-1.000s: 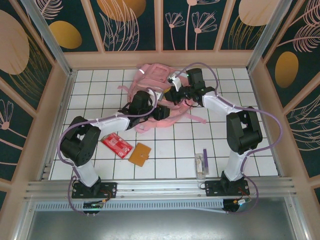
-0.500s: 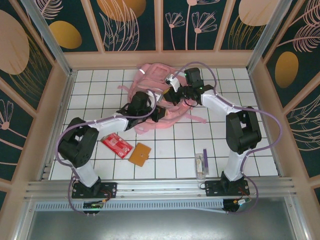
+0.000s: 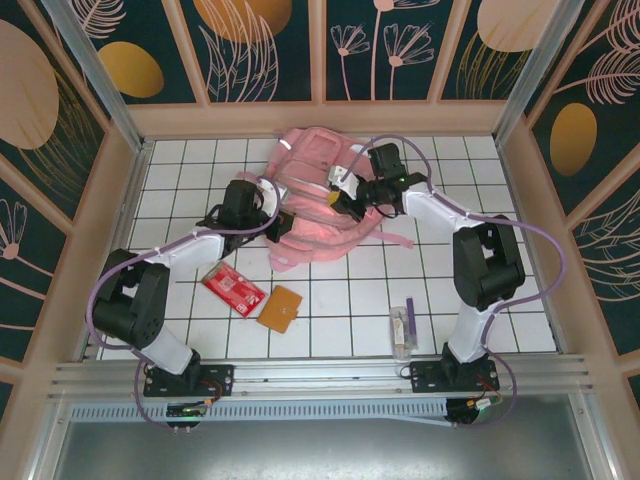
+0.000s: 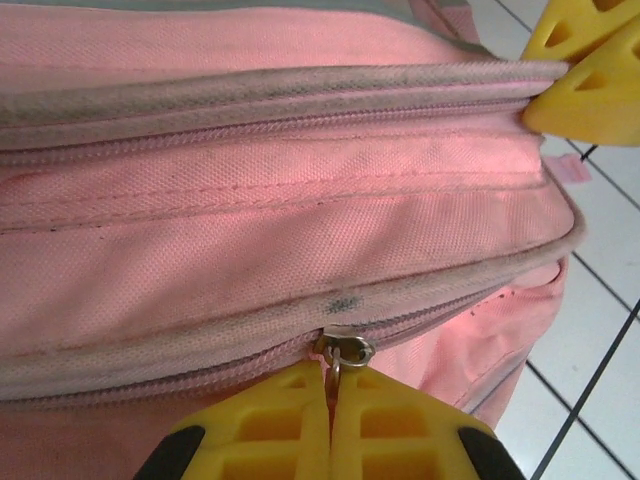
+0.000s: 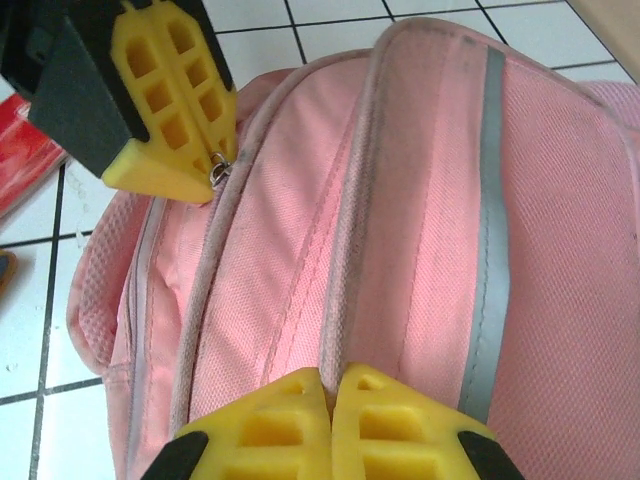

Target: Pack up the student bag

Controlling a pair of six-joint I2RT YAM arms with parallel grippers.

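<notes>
The student bag [image 3: 312, 170], a large pink backpack with silvery strips, lies on the white tiled table at the back centre. My left gripper [image 3: 274, 216] is at its left side, shut on the metal zipper pull [image 4: 345, 352] of a zip that runs along the bag [image 4: 300, 230]. My right gripper [image 3: 340, 198] is on the bag's right side, shut on a grey piped seam of the bag [image 5: 420, 220]. In the right wrist view, the left gripper [image 5: 205, 175] shows at the upper left with the zipper pull [image 5: 218, 172] at its tips.
A red packet [image 3: 234, 288] and a brown wallet [image 3: 281, 308] lie on the tiles near the front left. A clear case with a purple pen [image 3: 404, 328] lies at the front right. Wooden walls ring the table. Pink straps [image 3: 395, 238] trail to the bag's right.
My left gripper has shut on the zipper pull and moved left with it. The bag has shifted and spread out. The right gripper stays shut on the bag.
</notes>
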